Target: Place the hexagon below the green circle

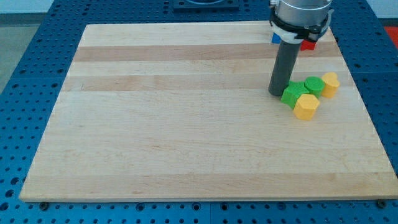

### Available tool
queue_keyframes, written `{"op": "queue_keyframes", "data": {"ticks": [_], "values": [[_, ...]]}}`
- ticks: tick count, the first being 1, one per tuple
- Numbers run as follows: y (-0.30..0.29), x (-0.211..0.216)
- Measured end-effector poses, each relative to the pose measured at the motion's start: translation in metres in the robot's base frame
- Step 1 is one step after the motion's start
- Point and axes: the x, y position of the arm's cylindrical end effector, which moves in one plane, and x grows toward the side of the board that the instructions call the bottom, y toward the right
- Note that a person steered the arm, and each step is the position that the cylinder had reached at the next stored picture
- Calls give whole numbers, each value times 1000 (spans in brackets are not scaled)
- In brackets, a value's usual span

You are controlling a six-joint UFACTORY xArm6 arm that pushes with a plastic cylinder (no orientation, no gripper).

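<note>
1. We work over a pale wooden board (186,124) with lighter and darker grain bands, resting on a blue perforated table (37,62).
2. Our arm ends in a straight dark rod, and my tip (276,93) sits on the board in the upper right part of the view. We carry no claw, so nothing opens, closes or grasps; the rod only touches the surface.
3. The tip stands just to the view's left of a cluster of four small blocks, very close to the nearest green one; we cannot tell whether it actually touches it.
4. That nearest piece is a green block of angular, star-like outline (292,94), at the cluster's left.
5. The green circle (314,84), a round green block, lies up and to the view's right of it, touching or nearly so.
6. The hexagon (306,106), a yellow six-sided block, sits at the cluster's bottom, just below the two green blocks and against the angular one.
7. A second yellow block (331,83), its shape hard to make out, sits at the cluster's right, beside the green circle.
8. Behind the arm's wrist, near the board's top edge, a blue block (275,38) and a red block (308,45) show partly; their shapes are hidden.
</note>
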Motion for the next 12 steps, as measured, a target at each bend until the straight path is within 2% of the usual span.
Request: {"op": "queue_keyframes", "data": {"ticks": [2, 3, 4, 8, 12], "values": [[-20, 8], [-20, 49], [-16, 69], [37, 48], [41, 49]]}}
